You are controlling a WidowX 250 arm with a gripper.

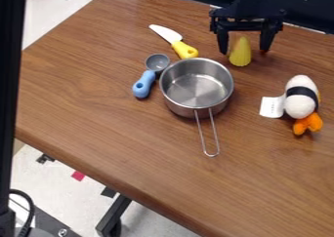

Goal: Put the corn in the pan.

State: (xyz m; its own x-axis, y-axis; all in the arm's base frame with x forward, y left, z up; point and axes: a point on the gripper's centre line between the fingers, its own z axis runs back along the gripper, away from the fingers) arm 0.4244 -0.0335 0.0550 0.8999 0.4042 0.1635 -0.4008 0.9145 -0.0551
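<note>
L to R on a wood-grain table (104, 128): a blue-handled scoop (144, 83), a yellow-handled toy knife (184, 49), then a stainless-steel saucepan (197, 87) w/ a looped wire handle, no corn in it. Just R of the pan's far side, the yellow toy corn cob (240, 54) is btwn the black gripper's (244, 49) jaws, which are spread apart w/ a gap beside it, and farther R is a black-and-white plush toy (301, 102) w/ orange feet. Progress, approx.: gripper lined up; grasp, lift, move over pan & release left to do.
</note>
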